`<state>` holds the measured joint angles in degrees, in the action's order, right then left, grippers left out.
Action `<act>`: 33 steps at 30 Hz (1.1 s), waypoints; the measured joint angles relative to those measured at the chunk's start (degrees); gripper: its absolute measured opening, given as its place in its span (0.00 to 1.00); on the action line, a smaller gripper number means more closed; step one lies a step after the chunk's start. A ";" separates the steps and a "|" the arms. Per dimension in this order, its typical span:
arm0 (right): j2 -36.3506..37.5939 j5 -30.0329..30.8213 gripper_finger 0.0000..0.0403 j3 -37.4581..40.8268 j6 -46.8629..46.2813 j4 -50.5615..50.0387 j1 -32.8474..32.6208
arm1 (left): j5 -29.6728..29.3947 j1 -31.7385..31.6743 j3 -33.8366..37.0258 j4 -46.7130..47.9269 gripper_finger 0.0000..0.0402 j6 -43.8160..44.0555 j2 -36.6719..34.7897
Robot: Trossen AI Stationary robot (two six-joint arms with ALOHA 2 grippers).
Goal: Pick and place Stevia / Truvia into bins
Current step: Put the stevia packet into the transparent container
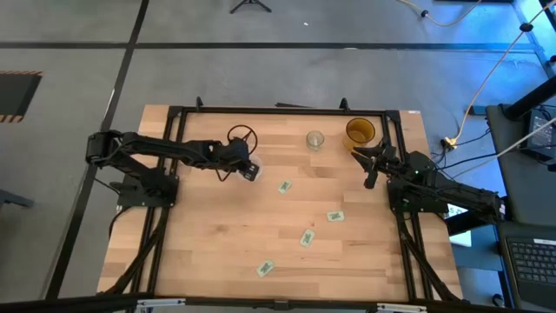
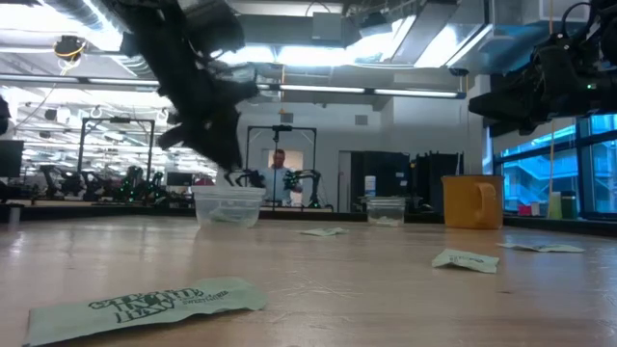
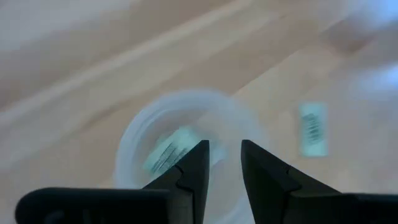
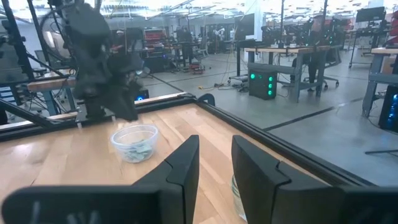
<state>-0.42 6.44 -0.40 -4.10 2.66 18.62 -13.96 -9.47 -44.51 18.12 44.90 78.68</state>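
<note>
A wide clear plastic bin [image 3: 134, 146] stands on the wooden table left of centre, with a pale green Stevia sachet [image 3: 166, 151] lying inside it. My left gripper [image 3: 224, 163] hovers just above the bin [image 2: 229, 206], fingers open and slanting down, nothing between them. Several more sachets lie flat on the table: one beside the bin [image 1: 284, 186], others toward the near edge [image 1: 334, 216] [image 1: 307, 237] [image 1: 265, 269]. My right gripper [image 4: 215, 165] waits open at the far right [image 1: 368, 165], pointing level across the table.
A small clear glass [image 1: 314, 139] and an amber cup [image 1: 360, 132] stand near the table's far edge. A black frame rail [image 1: 278, 109] runs around the table. The room behind holds benches and a person [image 2: 279, 172].
</note>
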 joint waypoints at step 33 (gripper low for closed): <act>-0.01 0.00 0.25 0.00 0.09 0.00 -0.01 | 6.72 6.08 -0.02 -22.88 0.40 -20.18 -11.35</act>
<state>-0.43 6.44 -0.40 -4.01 2.66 18.61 -7.24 -3.39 -44.53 -4.76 24.71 67.33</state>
